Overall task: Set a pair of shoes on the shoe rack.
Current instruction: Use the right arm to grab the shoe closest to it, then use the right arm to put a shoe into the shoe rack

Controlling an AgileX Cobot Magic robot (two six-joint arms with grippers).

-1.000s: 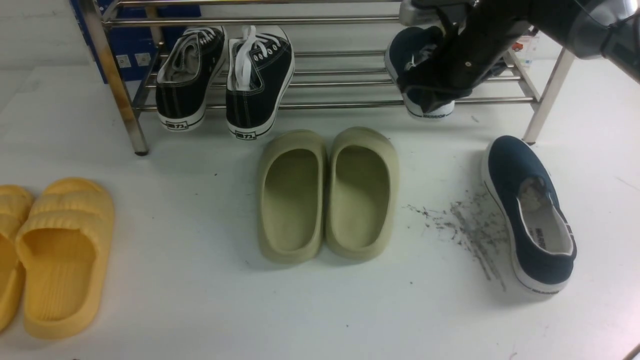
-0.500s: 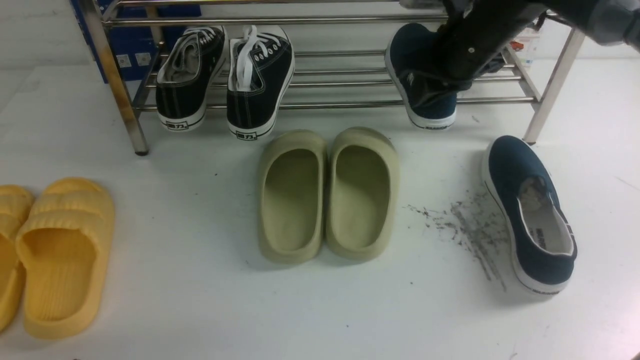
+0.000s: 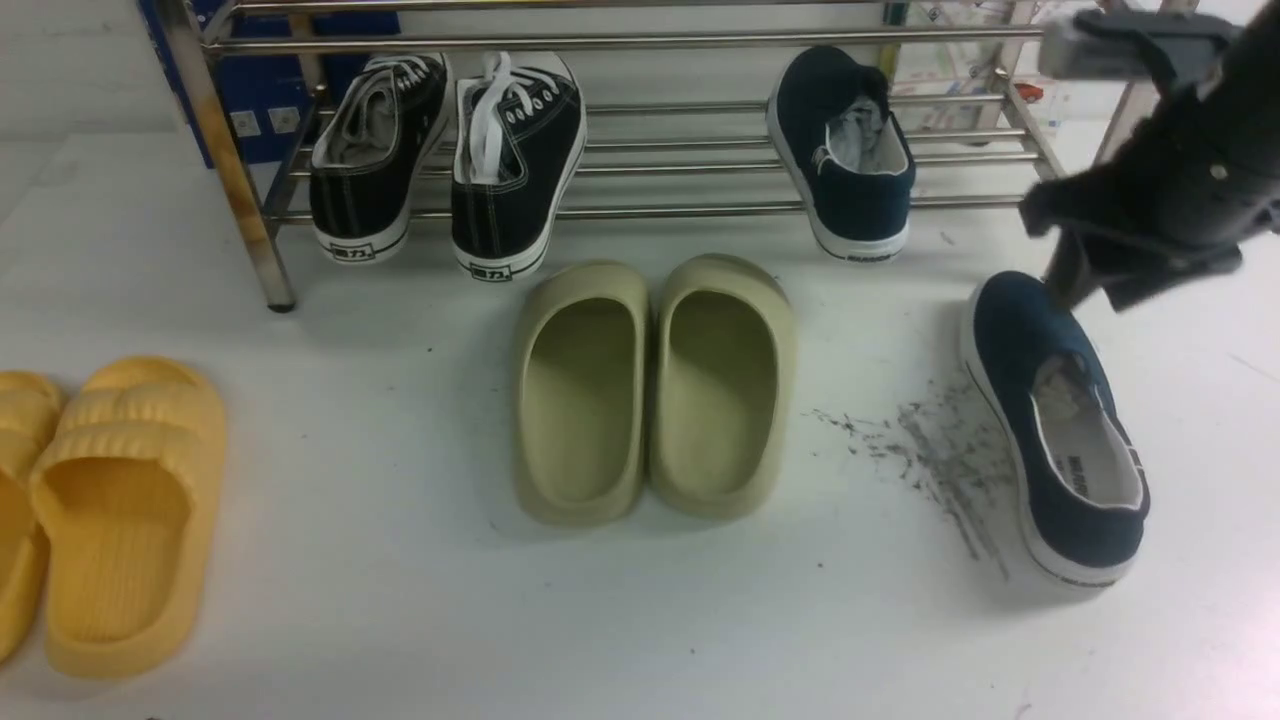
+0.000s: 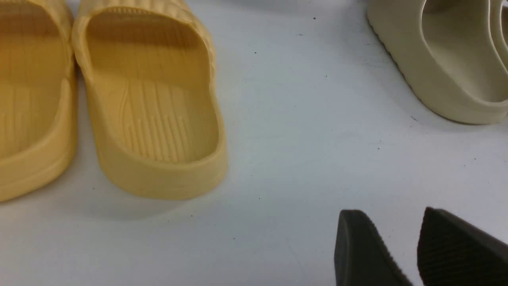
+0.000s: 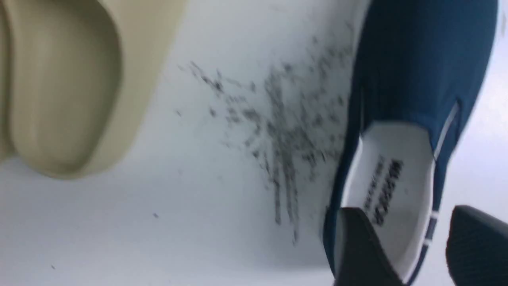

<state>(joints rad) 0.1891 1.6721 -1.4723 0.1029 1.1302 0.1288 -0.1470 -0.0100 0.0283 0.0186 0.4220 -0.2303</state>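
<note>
Navy shoe [image 5: 416, 59] beneath right hand [image 5: 406, 222], spread apart, holding nothing; left hand [image 4: 391, 216] likewise apart, empty.

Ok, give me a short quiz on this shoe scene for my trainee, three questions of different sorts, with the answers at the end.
1. How many shoes rest on the shoe rack?
2. True or false: both navy slip-ons are on the rack.
3. The right gripper is: A open and empty, B shut on a shoe, C out of view.
Key: 1. Three: two black sneakers and one navy slip-on. 2. False; the other navy slip-on lies on the white surface. 3. A.
</note>
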